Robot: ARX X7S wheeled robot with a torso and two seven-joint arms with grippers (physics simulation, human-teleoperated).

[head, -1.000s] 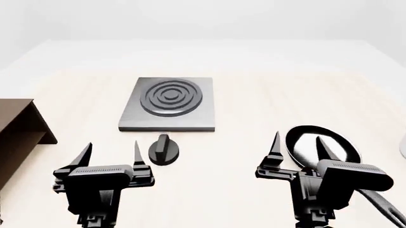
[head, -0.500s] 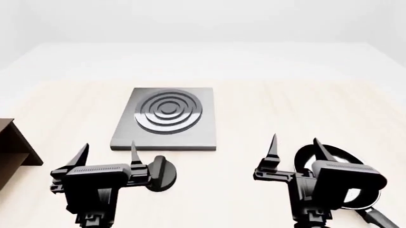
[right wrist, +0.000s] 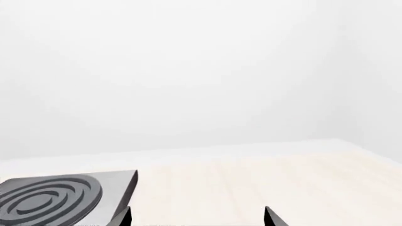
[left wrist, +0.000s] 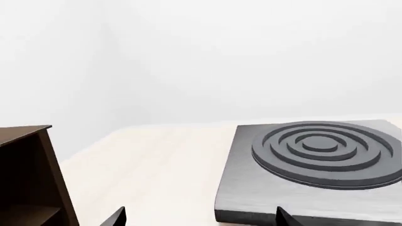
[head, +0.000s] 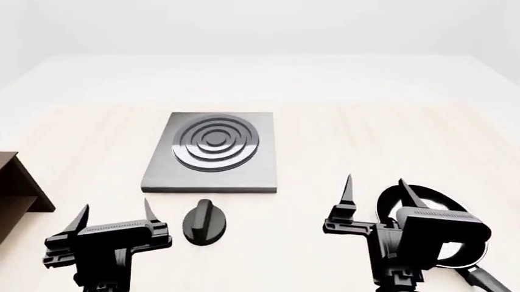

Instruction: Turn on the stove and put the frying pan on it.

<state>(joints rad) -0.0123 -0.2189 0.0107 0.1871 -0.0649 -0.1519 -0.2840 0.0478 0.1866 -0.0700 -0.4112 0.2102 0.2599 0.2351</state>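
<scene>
Part of the stove [right wrist: 56,200], with its dark rings, lies on the pale desk [right wrist: 251,179]. Two dark fingertips [right wrist: 120,217] of the right hand [right wrist: 196,217] stand apart.

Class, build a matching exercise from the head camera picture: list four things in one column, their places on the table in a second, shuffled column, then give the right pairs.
Things:
1. stove plate
2. knob
3. frying pan
4. wooden shelf

Places:
A. partly hidden behind the right gripper
B. at the picture's left edge
C. farthest back, near the table's middle
D. just in front of the stove plate, right of the left gripper

Pairs: 1-C, 2-D, 3-A, 4-B
</scene>
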